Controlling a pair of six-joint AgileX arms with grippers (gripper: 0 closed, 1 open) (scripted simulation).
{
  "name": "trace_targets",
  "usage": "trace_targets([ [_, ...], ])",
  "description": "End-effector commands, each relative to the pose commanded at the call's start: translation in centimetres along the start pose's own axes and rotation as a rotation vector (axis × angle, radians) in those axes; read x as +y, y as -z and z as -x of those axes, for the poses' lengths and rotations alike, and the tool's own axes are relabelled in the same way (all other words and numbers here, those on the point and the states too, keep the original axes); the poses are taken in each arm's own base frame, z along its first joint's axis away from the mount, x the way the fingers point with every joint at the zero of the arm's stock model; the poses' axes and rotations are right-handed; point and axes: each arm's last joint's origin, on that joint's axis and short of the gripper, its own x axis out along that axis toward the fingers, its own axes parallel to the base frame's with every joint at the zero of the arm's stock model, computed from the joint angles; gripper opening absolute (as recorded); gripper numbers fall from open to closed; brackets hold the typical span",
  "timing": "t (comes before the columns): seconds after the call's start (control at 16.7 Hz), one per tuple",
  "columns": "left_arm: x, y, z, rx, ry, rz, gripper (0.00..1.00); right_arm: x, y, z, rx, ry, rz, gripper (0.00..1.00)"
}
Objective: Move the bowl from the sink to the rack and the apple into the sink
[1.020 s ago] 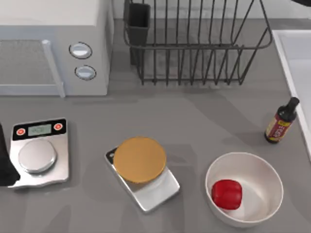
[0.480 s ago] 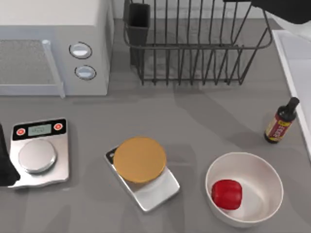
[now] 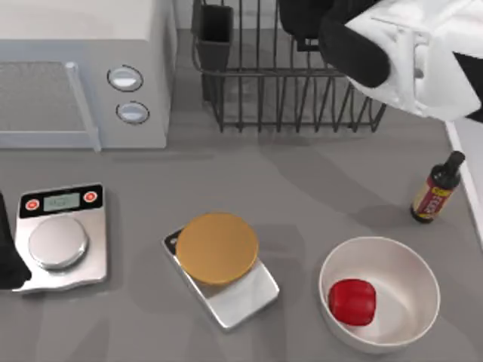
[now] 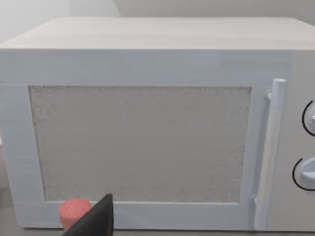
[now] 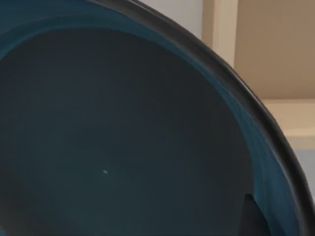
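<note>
The right arm [image 3: 407, 53] reaches over the rack [image 3: 302, 83] at upper right, its claw probably gripping the bowl [image 5: 123, 137], not yet racked. The apple [image 3: 352, 302] sits in the white bowl [image 3: 411, 264], lower right; the left arm [image 3: 7, 256] is parked at left.

Teal-blue bowl [image 5: 123, 137] dark inside, black wire rack [image 3: 256, 90], glossy red apple [image 3: 352, 302] in white bowl [image 3: 407, 271], orange-topped scale [image 3: 217, 247]

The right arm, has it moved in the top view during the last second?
Yes. The right arm has come in from the right edge and now reaches leftward over the rack, covering its right end. The rack and the sauce bottle lie as before.
</note>
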Motion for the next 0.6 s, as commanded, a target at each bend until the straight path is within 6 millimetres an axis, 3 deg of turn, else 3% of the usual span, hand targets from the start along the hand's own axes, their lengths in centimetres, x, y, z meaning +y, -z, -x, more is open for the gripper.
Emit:
trace_targets([
  [0.36,0.0,0.0,0.0,0.000,0.000,0.000,1.00,-1.2,10.1,-4.0,-0.003,-0.002,0.000,0.00],
  [0.48,0.0,0.0,0.0,0.000,0.000,0.000,1.00,-1.7,11.7,-4.4,0.004,-0.001,0.008,0.00],
  [0.6,0.0,0.0,0.0,0.000,0.000,0.000,1.00,-1.8,11.9,-4.5,0.005,-0.002,0.009,0.00],
])
